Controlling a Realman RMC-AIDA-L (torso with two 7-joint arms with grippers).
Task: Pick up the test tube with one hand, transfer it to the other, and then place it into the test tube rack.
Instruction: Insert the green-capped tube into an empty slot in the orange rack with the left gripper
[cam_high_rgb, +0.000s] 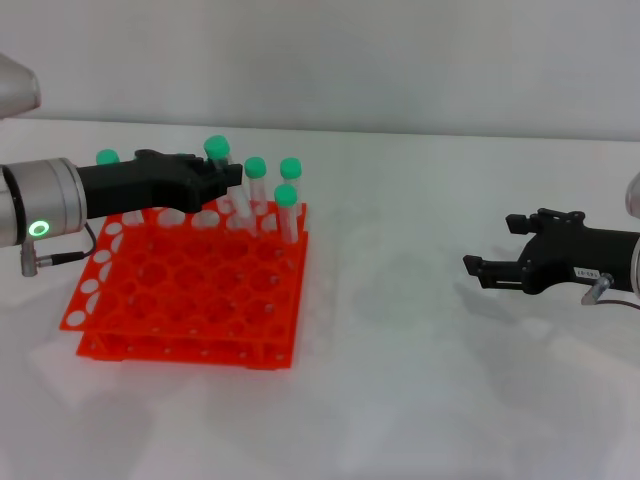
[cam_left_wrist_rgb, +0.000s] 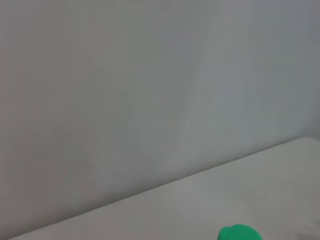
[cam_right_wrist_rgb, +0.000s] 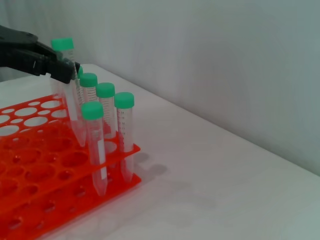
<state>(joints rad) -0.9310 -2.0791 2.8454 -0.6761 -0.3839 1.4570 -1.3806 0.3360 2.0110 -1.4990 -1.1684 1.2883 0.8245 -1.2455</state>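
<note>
**Q:** Over the far rows of the rack, what is the left claw doing?

**A:** The left claw (cam_high_rgb: 222, 177) reaches in from the robot's left, above the back of the test tube rack (cam_high_rgb: 190, 290). Its fingers are closed on the test tube (cam_high_rgb: 218, 160) just under the green cap. In the right wrist view the tube (cam_right_wrist_rgb: 70, 95) hangs nearly upright, and its lower tip is still above the rack's top grid.

**Q:** And the other tubes?

**A:** Several green-capped tubes (cam_high_rgb: 272, 195) stand in holes near the rack's far right corner, just beside the held one. Another green cap (cam_high_rgb: 107, 157) shows behind the left arm.

**Q:** Where is the right claw?

**A:** The right claw (cam_high_rgb: 495, 270) hovers low over the white desk (cam_high_rgb: 420, 400), well apart from the rack on the robot's right. Its fingers are spread apart and hold nothing.

**Q:** Does the left wrist view add anything?

**A:** Only a green cap (cam_left_wrist_rgb: 240, 233) at the frame edge, the desk and a grey wall (cam_left_wrist_rgb: 125, 90).
</note>
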